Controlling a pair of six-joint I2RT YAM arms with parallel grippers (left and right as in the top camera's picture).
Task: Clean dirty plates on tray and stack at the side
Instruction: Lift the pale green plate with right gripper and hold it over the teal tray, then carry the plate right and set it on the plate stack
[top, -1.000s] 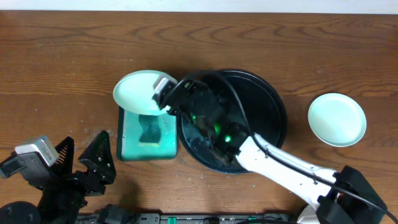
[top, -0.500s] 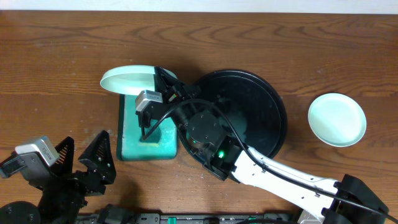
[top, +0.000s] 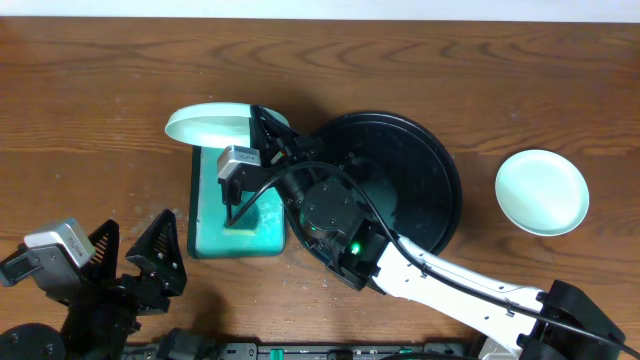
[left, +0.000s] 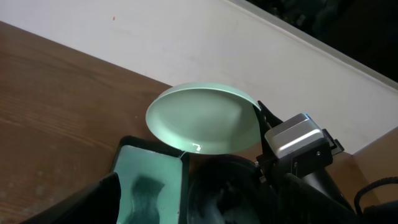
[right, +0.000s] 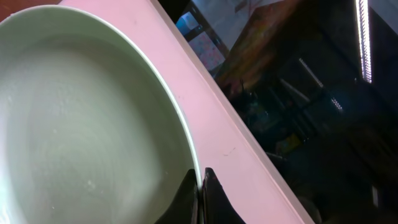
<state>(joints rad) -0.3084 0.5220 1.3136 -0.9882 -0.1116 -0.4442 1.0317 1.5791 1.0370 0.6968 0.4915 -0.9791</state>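
Tipped steeper than before, plate (top: 207, 124) hangs from right gripper (top: 256, 124) (rim pinched).

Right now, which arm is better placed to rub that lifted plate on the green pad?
The right: its pincer grips the plate by the rim, tilted over the green pad. The left pincer sits open, away from it, holding nothing.
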